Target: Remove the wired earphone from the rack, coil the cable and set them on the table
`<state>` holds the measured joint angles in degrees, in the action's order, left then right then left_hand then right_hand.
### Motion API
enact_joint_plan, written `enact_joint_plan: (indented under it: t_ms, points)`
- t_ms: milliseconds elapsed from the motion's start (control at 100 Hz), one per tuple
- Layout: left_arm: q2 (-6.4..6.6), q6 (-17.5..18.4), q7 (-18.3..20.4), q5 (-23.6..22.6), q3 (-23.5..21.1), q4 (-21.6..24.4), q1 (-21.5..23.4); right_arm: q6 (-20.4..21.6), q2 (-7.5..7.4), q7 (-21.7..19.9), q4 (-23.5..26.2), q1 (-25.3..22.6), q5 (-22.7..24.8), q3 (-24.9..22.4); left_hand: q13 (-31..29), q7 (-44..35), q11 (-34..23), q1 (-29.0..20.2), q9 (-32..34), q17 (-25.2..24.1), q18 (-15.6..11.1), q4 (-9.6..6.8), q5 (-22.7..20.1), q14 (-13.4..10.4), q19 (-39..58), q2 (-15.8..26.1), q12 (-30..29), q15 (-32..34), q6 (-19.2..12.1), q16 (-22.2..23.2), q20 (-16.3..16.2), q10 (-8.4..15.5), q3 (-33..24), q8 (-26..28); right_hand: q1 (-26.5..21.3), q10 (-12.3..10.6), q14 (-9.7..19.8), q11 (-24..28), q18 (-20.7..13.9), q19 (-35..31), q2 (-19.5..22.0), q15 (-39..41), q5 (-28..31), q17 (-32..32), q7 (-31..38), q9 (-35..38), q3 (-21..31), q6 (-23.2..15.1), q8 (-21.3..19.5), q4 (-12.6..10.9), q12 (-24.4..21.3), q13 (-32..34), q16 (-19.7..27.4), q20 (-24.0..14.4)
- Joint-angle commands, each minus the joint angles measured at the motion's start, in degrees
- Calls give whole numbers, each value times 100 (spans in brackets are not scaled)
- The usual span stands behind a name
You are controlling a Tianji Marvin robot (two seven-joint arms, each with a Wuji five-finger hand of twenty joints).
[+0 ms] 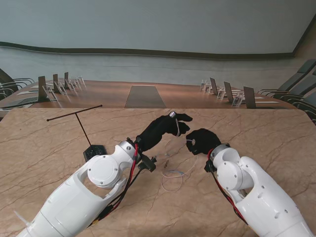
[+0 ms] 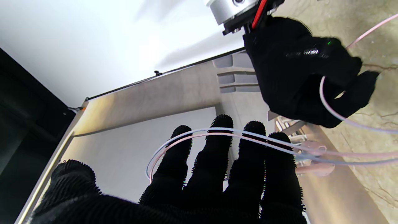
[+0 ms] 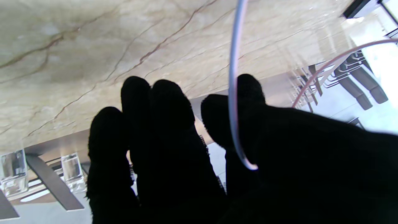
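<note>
A beige veined marble counter (image 1: 276, 133) faces conference desks with chairs (image 1: 232, 94). The left robot hand (image 1: 163, 129), fingers spread, carries the earphone cable (image 2: 224, 132); the right robot hand (image 1: 201, 140) pinches it.

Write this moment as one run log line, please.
rack: bare | cable: looped over left hand | right hand: shut on cable | tail: on table

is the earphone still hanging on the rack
No, the rack stands bare on the left, while the earphone cable runs between the left hand and right hand.
</note>
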<state>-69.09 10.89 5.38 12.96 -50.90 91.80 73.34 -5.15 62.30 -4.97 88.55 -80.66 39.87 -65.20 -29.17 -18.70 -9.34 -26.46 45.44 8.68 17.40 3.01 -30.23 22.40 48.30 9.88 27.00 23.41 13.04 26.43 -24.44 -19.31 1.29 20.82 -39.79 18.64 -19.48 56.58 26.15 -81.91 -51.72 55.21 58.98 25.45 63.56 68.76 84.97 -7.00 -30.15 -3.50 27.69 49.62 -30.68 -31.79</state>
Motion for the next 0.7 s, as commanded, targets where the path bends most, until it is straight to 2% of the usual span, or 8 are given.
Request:
enact_joint_plan:
  t_ms: [0,100,200,280,500,690]
  points:
    - [-4,-39,44,45,28,58,65,-43,11,43,-79,114,41,-33,-173,-145,-151,-11,166,79,13,-29,40,76,196,97,70,108,-183,94,-109,68,75,70,216,732,-78,107,-340,-223,77,211,52,-132,835,-161,499,533,-261,733,-43,-15,-11,-158]
    - [9,-73,95,64,51,89,87,-53,36,158,-230,268,49,-36,-277,-188,-342,-7,200,138,37,-30,-10,84,292,130,126,198,-162,127,-159,73,80,83,180,728,-52,116,-407,-190,244,195,-62,-212,838,-288,399,518,-272,793,-57,-130,-5,-151]
    - [19,-116,141,92,77,124,116,-24,66,285,-265,372,15,-67,-502,-243,-635,-13,337,297,164,-29,-119,145,443,146,150,318,-113,177,-231,33,84,93,164,719,-30,139,-436,-181,337,200,-85,-231,869,-313,331,492,-296,765,-62,-154,-6,-148]
    - [30,-158,206,128,101,137,128,16,86,361,-291,474,-4,-77,-510,-265,-796,-18,265,286,145,-30,-130,134,467,168,128,328,-100,189,-247,44,81,95,170,702,-24,154,-466,-186,377,196,-106,-219,887,-328,304,460,-320,742,-58,-164,-3,-149]
    - [32,-206,244,150,177,127,168,164,125,474,-299,736,-73,-65,-735,-364,-995,-82,503,409,210,-23,-359,132,585,219,79,416,-12,216,-301,34,70,113,165,680,18,182,-500,-165,543,188,-188,-234,888,-396,158,413,-378,687,-34,-191,-1,-137]
    - [32,-245,338,210,259,59,139,375,130,446,-104,820,-143,-111,-902,-438,-1086,-133,690,494,303,-14,-513,169,693,272,51,491,43,246,-353,7,82,129,164,668,24,183,-506,-159,576,182,-194,-238,883,-404,113,411,-386,663,-30,-198,0,-132]
